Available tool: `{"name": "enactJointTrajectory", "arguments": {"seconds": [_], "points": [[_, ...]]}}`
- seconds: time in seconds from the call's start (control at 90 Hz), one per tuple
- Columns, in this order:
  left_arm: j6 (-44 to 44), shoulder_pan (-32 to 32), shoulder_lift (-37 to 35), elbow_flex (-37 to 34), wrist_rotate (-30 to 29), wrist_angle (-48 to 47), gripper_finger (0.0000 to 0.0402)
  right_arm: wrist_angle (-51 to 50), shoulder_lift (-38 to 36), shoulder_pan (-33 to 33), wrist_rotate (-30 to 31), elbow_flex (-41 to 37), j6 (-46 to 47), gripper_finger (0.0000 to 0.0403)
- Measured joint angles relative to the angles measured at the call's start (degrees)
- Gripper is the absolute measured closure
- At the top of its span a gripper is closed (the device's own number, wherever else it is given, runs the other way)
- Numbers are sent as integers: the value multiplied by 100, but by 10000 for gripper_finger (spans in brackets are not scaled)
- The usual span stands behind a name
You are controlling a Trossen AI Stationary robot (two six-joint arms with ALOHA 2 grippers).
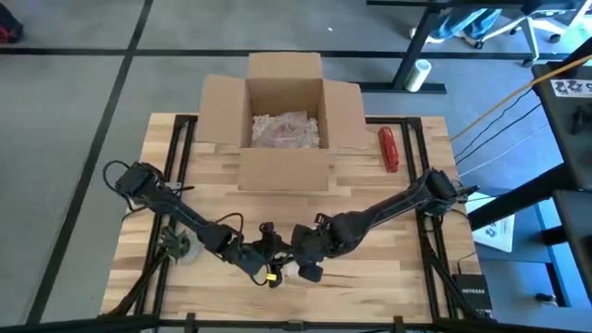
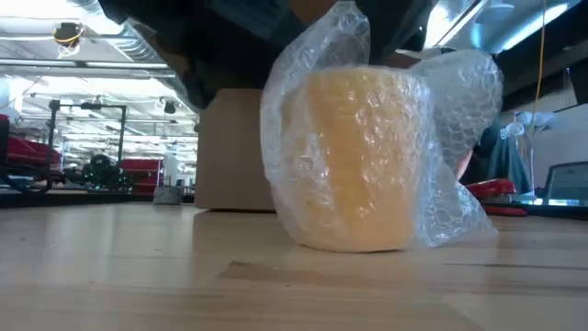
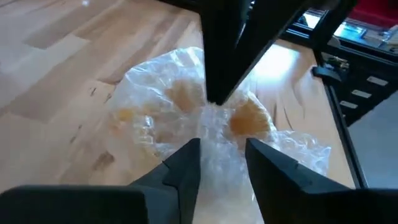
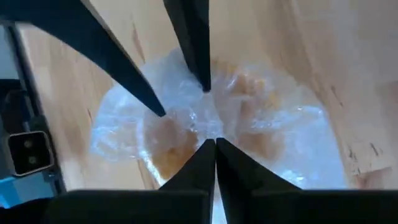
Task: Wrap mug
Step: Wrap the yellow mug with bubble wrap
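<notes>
Mug (image 2: pixel 360 156) in bubble wrap (image 2: pixel 459 101), upright near worktop (image 1: pixel 370 277) front edge | left end effector (image 3: pixel 221 155) spread over wrap top | right end effector (image 4: pixel 214 152) pressed together, pinching wrap | advice: tuck gathered film into mouth, keeping mug upright.

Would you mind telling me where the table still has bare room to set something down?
Bare wood lies on the table in front of the right arm, below the red object, and on the left between the cardboard box and the left arm. It is crowded at the front middle, where the left gripper and right gripper meet over the bubble-wrapped mug.
</notes>
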Motion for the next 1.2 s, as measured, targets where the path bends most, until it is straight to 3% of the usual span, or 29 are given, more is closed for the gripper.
{"name": "enactJointTrajectory", "arguments": {"seconds": [0.344, 0.644, 0.8, 1.2], "points": [[-3, -323, -23, -2, -34, 43, 289, 1997, 273, -6, -506, -1021, -26, 403], [-241, -878, -33, -7, -397, 39, 289, 2404, 293, -42, -134, -1027, 7, 403], [-176, -830, -35, -9, -432, 126, 289, 2963, 323, -50, -15, -1038, -49, 403], [86, -537, -42, -7, -456, 137, 289, 1048, 329, -42, -75, 167, -291, 403]]}}
